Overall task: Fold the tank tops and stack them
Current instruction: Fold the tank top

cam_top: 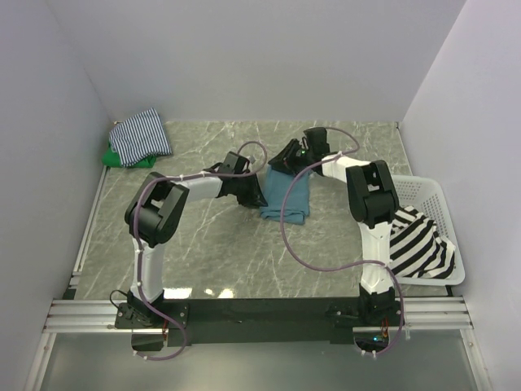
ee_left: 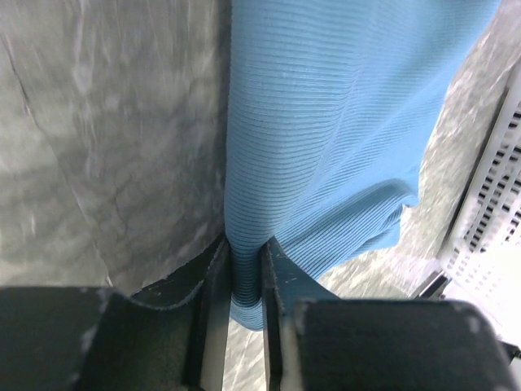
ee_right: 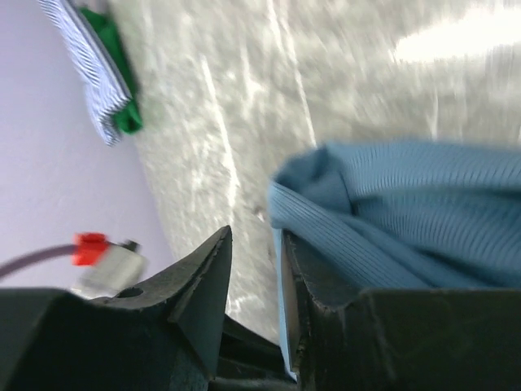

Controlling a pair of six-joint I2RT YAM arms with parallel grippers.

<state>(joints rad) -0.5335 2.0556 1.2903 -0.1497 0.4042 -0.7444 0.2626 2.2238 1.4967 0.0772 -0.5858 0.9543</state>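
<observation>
So the teal-blue top is ribbed, folded into a rough rectangle around the middle of the worktop, a bit toward the far edge. The thin-striped top is folded and sits on the green top in the far-left corner; only a bit of green peeks out. The bold-striped top is crumpled, lying in the white basket by the right edge.
</observation>
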